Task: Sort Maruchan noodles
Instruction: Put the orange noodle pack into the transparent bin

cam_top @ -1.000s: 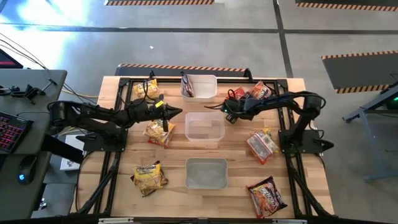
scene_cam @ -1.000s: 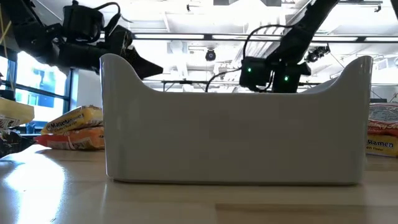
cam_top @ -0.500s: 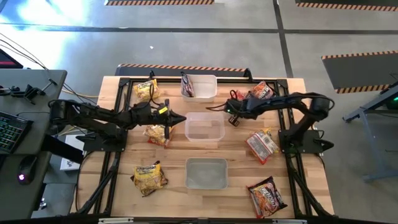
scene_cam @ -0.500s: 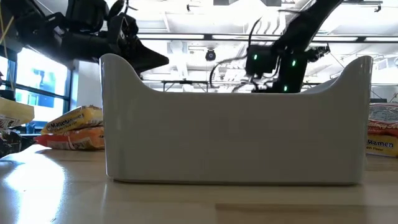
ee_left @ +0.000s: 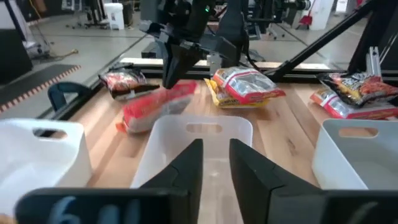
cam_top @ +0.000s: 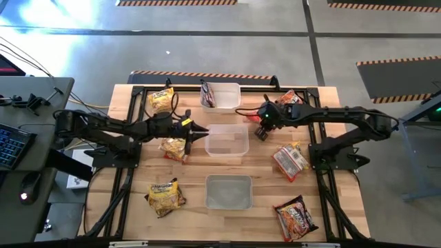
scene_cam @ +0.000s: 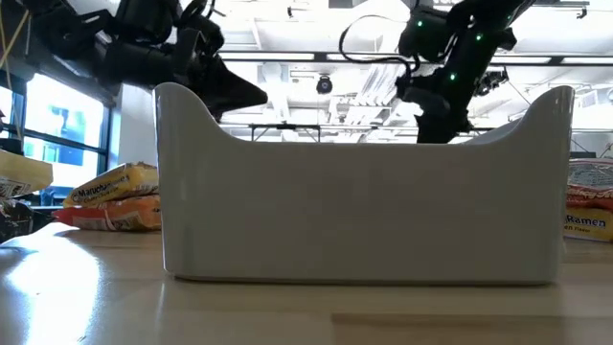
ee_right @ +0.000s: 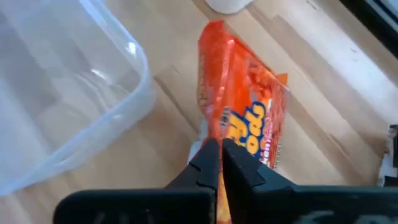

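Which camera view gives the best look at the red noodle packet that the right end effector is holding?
The right wrist view: the red packet is in the middle of the frame, pinched at its edge by the shut right end effector. The left wrist view shows it farther off, hanging over the table beyond the middle tub. The high view shows almost nothing of it; the low view hides it behind the nearest tub.

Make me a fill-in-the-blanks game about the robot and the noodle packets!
1. The right gripper is pinching a ____ noodle packet.
2. The left gripper hovers over the ____ one of the three tubs.
3. The tub nearest the table's front edge has ____ packets in it.

Missing words: red; middle; no
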You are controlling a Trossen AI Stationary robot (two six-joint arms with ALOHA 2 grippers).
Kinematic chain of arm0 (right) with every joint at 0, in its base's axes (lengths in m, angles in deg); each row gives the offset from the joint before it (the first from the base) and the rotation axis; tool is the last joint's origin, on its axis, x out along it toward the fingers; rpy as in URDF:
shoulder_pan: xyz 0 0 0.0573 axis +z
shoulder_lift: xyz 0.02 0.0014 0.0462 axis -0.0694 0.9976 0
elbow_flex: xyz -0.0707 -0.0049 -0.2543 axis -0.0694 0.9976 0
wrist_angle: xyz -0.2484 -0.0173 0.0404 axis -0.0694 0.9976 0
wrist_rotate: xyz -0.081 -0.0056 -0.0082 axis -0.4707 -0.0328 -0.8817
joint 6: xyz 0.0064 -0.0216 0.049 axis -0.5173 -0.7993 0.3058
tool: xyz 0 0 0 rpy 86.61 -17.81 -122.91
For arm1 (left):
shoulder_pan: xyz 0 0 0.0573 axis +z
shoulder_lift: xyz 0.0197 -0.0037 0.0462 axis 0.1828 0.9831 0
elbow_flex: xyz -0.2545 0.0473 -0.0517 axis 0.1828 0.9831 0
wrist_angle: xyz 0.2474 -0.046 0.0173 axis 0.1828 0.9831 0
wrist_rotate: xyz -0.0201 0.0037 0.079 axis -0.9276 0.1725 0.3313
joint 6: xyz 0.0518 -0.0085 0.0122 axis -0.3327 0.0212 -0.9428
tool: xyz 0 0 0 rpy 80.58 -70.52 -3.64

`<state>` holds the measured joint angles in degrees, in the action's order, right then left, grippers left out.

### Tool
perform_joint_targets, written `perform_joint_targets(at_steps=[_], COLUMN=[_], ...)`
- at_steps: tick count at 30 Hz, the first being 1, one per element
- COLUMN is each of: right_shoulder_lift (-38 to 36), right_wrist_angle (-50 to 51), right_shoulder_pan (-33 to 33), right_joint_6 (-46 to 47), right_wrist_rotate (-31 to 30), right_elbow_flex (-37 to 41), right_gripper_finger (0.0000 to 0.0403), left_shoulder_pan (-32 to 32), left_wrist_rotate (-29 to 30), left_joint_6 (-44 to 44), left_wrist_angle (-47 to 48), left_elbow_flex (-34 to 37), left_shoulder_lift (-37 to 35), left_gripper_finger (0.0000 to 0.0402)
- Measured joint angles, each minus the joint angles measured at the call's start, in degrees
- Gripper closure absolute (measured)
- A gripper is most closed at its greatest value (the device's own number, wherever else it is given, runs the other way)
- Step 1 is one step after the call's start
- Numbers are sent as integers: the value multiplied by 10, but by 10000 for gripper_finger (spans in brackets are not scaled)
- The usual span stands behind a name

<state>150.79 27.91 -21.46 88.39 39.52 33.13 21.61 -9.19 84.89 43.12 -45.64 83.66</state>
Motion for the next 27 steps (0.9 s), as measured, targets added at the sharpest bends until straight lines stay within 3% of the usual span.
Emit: perform_joint_targets(at_steps=[5, 11, 16, 22, 27], right_shoulder_lift=[-5, -5, -3, -1, -1], right_wrist_angle=[0, 21, 47, 21, -115], right_shoulder_pan=[-3, 25, 111, 240, 289], right_joint_6=[7, 5, -8, -25, -129], right_wrist_rotate=[40, 34, -35, -172, -237], right_elbow_flex=[0, 0, 10, 74, 141], right_gripper_finger=[403, 381, 289, 165, 130], left_shoulder_pan=[0, 0, 0, 1, 3], left_wrist_rotate=[0, 1, 3, 25, 27], left_joint_6=[-11, -15, -12, -9, -10], left_wrist_angle=[47, 49, 21, -21, -21], left_elbow_flex=[-45, -55, -38, -22, -21], left_shoulder_lift=[16, 38, 38, 36, 36], left_gripper_finger=[294, 287, 311, 342, 355])
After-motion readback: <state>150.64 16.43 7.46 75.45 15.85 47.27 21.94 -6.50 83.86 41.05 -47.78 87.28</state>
